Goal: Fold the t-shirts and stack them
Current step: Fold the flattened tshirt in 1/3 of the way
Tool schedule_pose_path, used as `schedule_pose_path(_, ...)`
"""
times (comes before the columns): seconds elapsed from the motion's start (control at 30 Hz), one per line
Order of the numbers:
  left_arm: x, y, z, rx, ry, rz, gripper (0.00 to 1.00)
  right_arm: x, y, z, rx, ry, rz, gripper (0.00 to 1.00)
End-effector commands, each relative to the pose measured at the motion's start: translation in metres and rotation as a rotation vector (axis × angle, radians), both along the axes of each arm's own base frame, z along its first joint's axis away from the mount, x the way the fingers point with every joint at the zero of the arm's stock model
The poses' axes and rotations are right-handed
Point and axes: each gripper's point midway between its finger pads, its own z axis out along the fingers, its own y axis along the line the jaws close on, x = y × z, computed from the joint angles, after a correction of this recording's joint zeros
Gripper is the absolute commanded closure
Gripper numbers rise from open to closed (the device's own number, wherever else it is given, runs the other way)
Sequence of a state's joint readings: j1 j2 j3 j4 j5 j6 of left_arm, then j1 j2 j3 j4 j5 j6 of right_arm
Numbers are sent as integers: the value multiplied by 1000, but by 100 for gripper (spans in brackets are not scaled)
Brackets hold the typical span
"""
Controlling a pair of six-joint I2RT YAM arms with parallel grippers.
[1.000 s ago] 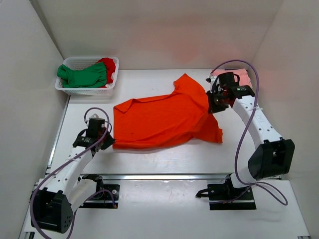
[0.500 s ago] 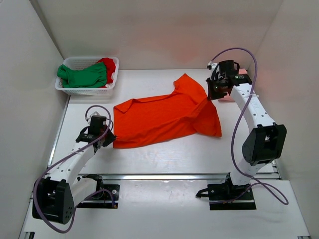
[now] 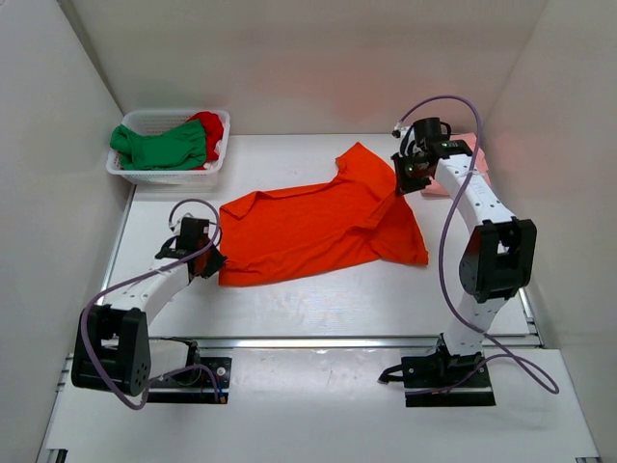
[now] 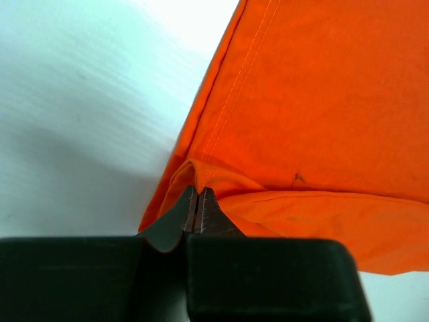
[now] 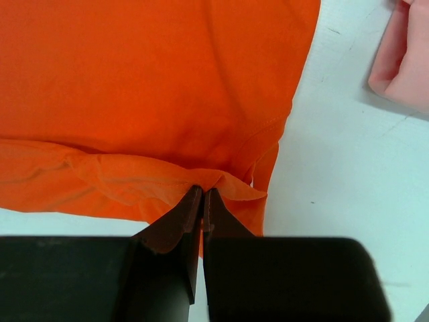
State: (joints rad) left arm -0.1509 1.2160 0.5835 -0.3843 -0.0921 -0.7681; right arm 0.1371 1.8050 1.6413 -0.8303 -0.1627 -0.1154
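Note:
The bright orange t-shirt (image 3: 318, 227) lies spread across the middle of the table, its near part doubled over. My left gripper (image 3: 214, 264) is shut on the shirt's near-left corner (image 4: 201, 176). My right gripper (image 3: 403, 189) is shut on the shirt's right edge (image 5: 221, 181), lifted a little off the table. The pale salmon pink t-shirt (image 3: 474, 154) lies at the far right behind the right arm; it also shows in the right wrist view (image 5: 405, 64). The green t-shirt (image 3: 159, 147) and the red t-shirt (image 3: 210, 127) lie in the basket.
The white plastic basket (image 3: 169, 176) stands at the far left corner. White walls close the table on the left, back and right. Purple cables loop from both arms.
Both grippers have moved away from me with the orange shirt's edge, the right one further. The shirt's near part has drawn up and folded over.

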Motion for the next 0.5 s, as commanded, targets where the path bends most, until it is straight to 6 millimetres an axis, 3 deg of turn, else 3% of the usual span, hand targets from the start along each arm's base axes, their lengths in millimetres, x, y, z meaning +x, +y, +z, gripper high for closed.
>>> schedule_pose_path(0.0, 31, 1, 22, -16, -102, 24, 98, 20, 4, 15, -1, -76, 21, 100)
schedule_pose_path(0.07, 37, 2, 25, -11, -114, 25, 99, 21, 3, 3, -3, -48, 8, 100)
schedule_pose_path(0.47, 51, 8, 27, -14, -131, 47, 96, 29, -19, -17, -27, -34, -59, 100)
